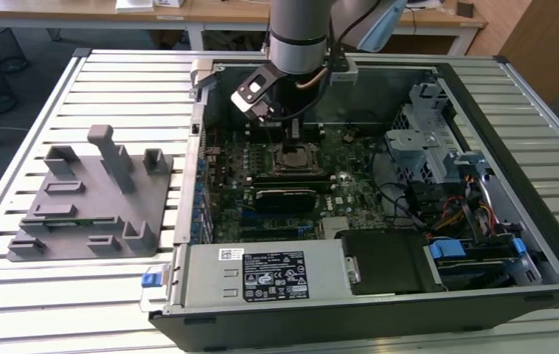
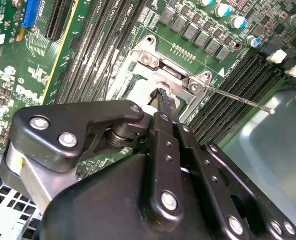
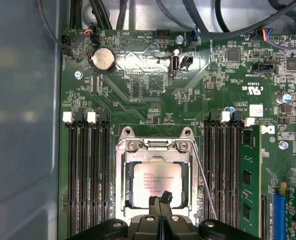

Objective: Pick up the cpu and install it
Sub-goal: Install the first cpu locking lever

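Note:
The cpu [image 3: 154, 181], a silvery square chip, lies flat inside the motherboard socket [image 3: 155, 145], with the socket's metal frame around it. My gripper [image 3: 160, 201] hovers over the chip's near edge, its two thin black fingers pressed together with nothing visible between them. In the second wrist view the gripper [image 2: 160, 96] points down at the cpu [image 2: 138, 93], close to or touching its edge. In the exterior view the arm reaches down into the open computer case, with the gripper [image 1: 296, 137] just above the socket [image 1: 294, 158].
A thin socket lever wire [image 3: 203, 175] runs beside the socket. Memory slots flank it, with a green memory stick [image 3: 248, 176] in one. A grey fixture [image 1: 88, 199] sits on the slatted table at the exterior view's left. The case holds a power supply [image 1: 259, 273], a drive cage [image 1: 422, 140] and cables [image 1: 447, 214].

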Robot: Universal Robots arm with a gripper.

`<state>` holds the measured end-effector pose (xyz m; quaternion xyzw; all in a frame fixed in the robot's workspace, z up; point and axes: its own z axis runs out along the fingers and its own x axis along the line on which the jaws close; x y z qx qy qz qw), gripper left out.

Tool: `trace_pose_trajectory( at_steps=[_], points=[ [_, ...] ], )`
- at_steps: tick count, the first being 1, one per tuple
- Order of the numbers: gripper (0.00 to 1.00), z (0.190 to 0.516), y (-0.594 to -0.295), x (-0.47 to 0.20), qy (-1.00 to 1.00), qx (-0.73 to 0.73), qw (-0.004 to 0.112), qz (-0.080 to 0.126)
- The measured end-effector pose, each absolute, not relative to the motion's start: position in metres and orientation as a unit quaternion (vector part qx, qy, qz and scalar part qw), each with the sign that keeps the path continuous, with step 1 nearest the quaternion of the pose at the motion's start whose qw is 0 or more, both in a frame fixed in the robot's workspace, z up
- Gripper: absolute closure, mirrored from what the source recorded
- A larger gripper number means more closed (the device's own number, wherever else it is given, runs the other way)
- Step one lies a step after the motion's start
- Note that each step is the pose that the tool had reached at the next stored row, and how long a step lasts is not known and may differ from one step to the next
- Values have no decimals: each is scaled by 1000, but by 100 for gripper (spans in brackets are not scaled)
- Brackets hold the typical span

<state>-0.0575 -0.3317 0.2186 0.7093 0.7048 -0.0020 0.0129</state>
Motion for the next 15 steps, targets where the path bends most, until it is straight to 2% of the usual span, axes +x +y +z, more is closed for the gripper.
trace_pose_trajectory(
  at_steps=[7,15],
  points=[
    [89,232,-332,-57,705,709,13,-2],
    [89,263,-332,-58,705,709,13,-2]
  ],
)
